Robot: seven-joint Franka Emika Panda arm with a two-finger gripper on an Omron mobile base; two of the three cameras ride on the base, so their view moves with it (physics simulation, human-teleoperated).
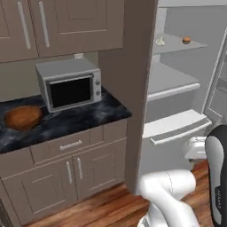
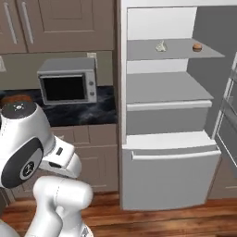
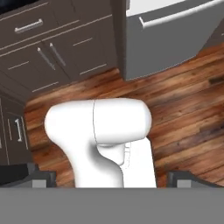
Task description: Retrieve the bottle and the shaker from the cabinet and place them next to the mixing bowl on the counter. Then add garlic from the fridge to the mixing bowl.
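Garlic (image 2: 161, 46) on upper fridge shelf (image 2: 176, 50), tip upward, jaws spread wide, holding nothing

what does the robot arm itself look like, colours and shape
The arm is glossy white, built of fat rounded segments. Its joints carry dark charcoal caps, one with small white markings. The fingers are small, dark grey and blocky. No cables show.

Arm (image 2: 55, 194): glossy white rounded segments w/ dark grey oval joint caps bearing small white markings; gripper fingertips (image 3: 41, 178) dark grey.
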